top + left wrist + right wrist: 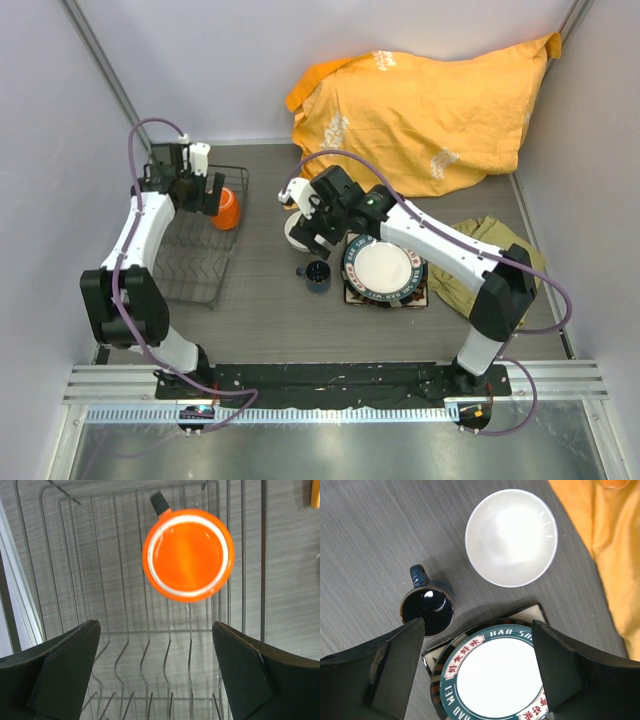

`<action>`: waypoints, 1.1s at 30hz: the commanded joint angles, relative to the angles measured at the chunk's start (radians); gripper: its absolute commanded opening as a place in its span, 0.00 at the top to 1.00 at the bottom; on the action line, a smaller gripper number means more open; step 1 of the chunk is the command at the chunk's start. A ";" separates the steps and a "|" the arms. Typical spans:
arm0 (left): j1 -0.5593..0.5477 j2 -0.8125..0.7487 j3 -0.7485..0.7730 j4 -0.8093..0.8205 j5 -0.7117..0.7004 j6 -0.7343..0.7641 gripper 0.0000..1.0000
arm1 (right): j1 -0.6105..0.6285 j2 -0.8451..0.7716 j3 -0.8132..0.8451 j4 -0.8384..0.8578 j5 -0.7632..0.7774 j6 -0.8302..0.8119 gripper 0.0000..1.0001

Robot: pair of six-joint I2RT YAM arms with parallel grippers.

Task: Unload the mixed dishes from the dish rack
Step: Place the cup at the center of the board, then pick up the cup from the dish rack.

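Observation:
The dark wire dish rack [190, 272] stands at the left. The orange mug [227, 208] stands upside down in its far right corner. My left gripper [204, 192] hovers open and empty above the rack, just left of the mug. In the left wrist view the mug [188, 555] sits beyond the open gripper [155, 645], over the rack bars [114, 570]. My right gripper [318, 232] is open and empty above the unloaded dishes: the white bowl [511, 537], the small dark blue cup [427, 611], and the round dark-rimmed plate [492, 680] stacked on the square plate [537, 612].
A crumpled orange cloth [430, 110] lies at the back right. An olive cloth [492, 258] lies under the right arm, beside the plates. Grey walls close in on the left, back and right. A metal rail [330, 385] runs along the near edge.

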 commanded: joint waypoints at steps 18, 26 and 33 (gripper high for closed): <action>-0.038 0.230 0.245 0.008 -0.039 -0.029 0.00 | 0.002 -0.151 -0.139 0.086 0.110 -0.030 0.07; -0.077 0.257 0.285 -0.050 0.017 -0.035 0.00 | 0.000 -0.151 -0.167 0.098 0.110 -0.032 0.06; -0.089 0.277 0.297 -0.079 0.037 -0.039 0.00 | -0.003 -0.155 -0.179 0.103 0.112 -0.035 0.06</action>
